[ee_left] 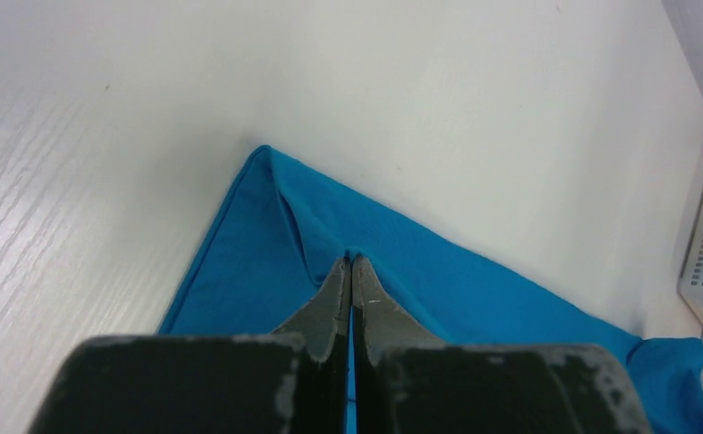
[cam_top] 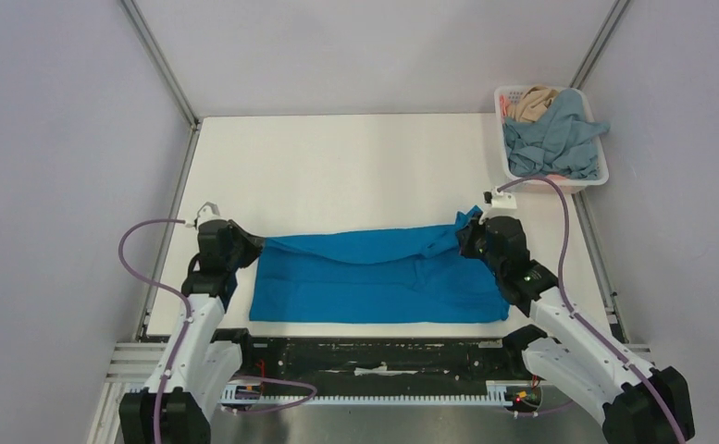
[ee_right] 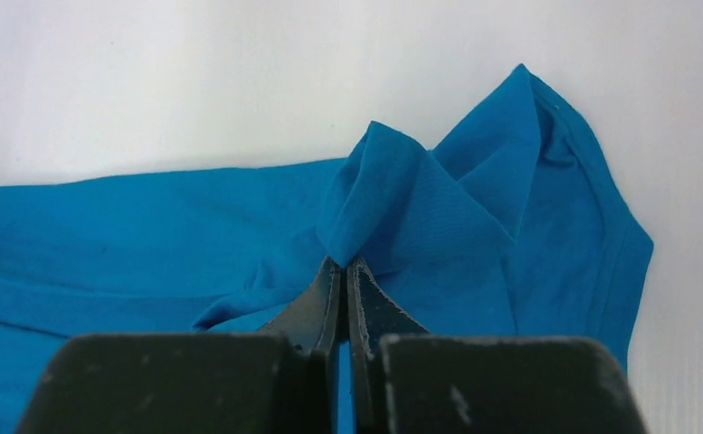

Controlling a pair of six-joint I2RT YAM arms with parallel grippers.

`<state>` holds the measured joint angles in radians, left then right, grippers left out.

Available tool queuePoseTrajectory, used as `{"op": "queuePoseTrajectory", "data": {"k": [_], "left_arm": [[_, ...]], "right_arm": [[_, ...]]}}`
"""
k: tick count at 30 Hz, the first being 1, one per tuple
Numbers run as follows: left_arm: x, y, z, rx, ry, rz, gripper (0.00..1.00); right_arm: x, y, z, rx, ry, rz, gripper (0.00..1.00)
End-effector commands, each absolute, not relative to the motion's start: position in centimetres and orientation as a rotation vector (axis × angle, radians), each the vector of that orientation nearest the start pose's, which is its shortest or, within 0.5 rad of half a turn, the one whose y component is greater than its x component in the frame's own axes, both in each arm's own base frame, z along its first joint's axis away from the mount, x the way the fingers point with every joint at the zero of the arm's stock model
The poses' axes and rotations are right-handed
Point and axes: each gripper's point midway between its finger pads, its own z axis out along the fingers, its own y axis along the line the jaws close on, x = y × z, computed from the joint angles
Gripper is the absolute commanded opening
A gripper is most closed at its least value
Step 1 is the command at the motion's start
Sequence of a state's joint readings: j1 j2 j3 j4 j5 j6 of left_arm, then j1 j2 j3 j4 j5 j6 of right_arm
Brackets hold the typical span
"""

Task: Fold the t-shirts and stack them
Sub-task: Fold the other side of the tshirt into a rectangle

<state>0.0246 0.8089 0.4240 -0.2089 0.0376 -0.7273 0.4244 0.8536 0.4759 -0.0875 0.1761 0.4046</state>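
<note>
Bright, even, soft light falls from above. The white table (cam_top: 355,166) looks nearly washed out around the blue shirt (cam_top: 374,277), with a faint sheen on its grain left of the shirt in the left wrist view. Shadows along the shirt's edges are thin and soft. Close to each wrist camera, the left hand (ee_left: 351,261) and right hand (ee_right: 345,263) look slightly blurred; the cloth beyond is sharper.

Top view overhead from behind; wrist views close; all share blue t-shirt (cam_top: 378,277)
</note>
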Motion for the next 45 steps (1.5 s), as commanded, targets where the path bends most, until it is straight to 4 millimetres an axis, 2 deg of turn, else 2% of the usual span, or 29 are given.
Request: {"op": "queuePoseTrajectory", "data": {"k": [1, 5, 9, 14, 15, 16, 17, 18, 19, 20, 21, 24, 27, 28, 29, 32, 35, 38, 41, 43, 45], "left_arm": [[26.2, -1.2, 10.4, -0.890, 2.006, -0.362, 0.02], [25.2, -0.1, 10.5, -0.937, 1.975, -0.306, 0.02], [25.2, -0.3, 10.9, -0.942, 1.963, -0.323, 0.02], [24.4, -1.0, 9.5, -0.979, 2.029, -0.350, 0.02], [24.0, -1.4, 9.2, -0.974, 2.058, -0.364, 0.02], [23.5, -1.6, 8.7, -0.990, 2.081, -0.366, 0.08], [22.9, -1.5, 8.4, -1.015, 2.088, -0.353, 0.18], [22.6, -1.3, 8.3, -1.029, 2.089, -0.339, 0.34], [22.3, -1.0, 8.6, -1.050, 2.074, -0.328, 0.51], [21.9, -0.7, 9.1, -1.074, 2.057, -0.313, 0.72], [21.7, -0.4, 9.8, -1.089, 2.031, -0.307, 0.76], [21.7, 0.0, 13.0, -1.102, 1.934, -0.330, 0.78], [22.4, -0.4, 15.8, -1.051, 1.866, -0.393, 0.79], [22.7, -0.9, 16.2, -1.027, 1.864, -0.432, 0.80], [23.2, -1.6, 16.5, -0.998, 1.869, -0.476, 0.80], [24.6, -5.3, 16.7, -0.868, 1.932, -0.676, 0.80], [25.8, -7.1, 15.0, -0.825, 2.000, -0.772, 0.81], [26.7, -7.6, 12.8, -0.817, 2.074, -0.780, 0.81], [27.0, -7.1, 10.7, -0.845, 2.143, -0.720, 0.82], [27.1, -7.1, 9.7, -0.872, 2.159, -0.715, 0.82], [27.3, -7.3, 9.2, -0.870, 2.161, -0.733, 0.82]], "right_arm": [[26.1, 11.4, 12.4, 0.096, 2.075, 0.398, 0.00], [24.9, 11.9, 11.8, 0.068, 2.111, 0.449, 0.01], [23.7, 12.4, 11.0, 0.059, 2.154, 0.476, 0.04], [21.0, 11.4, 7.6, 0.132, 2.258, 0.453, 0.16], [20.3, 11.1, 6.5, 0.161, 2.270, 0.454, 0.21], [19.6, 10.5, 5.6, 0.189, 2.276, 0.444, 0.28], [18.9, 9.8, 5.1, 0.234, 2.284, 0.421, 0.36], [18.5, 9.3, 5.0, 0.265, 2.270, 0.419, 0.46], [18.1, 8.8, 5.2, 0.290, 2.257, 0.410, 0.57], [18.2, 8.3, 6.4, 0.316, 2.208, 0.408, 0.65], [18.3, 7.8, 7.7, 0.334, 2.158, 0.406, 0.70], [19.0, 6.8, 12.2, 0.365, 1.985, 0.427, 0.98], [19.7, 7.6, 15.4, 0.308, 1.883, 0.490, 0.98], [20.1, 8.1, 15.9, 0.275, 1.868, 0.504, 0.98], [20.5, 8.9, 16.6, 0.234, 1.855, 0.534, 0.98], [21.5, 11.1, 18.0, 0.104, 1.863, 0.579, 0.98], [22.9, 12.9, 16.0, 0.044, 1.980, 0.579, 0.98], [23.2, 14.7, 12.2, -0.024, 2.167, 0.589, 0.98], [22.2, 14.1, 8.2, -0.023, 2.330, 0.512, 0.98], [20.8, 13.2, 5.8, -0.011, 2.396, 0.477, 0.98], [19.1, 12.4, 4.6, 0.010, 2.450, 0.460, 0.98]]}}
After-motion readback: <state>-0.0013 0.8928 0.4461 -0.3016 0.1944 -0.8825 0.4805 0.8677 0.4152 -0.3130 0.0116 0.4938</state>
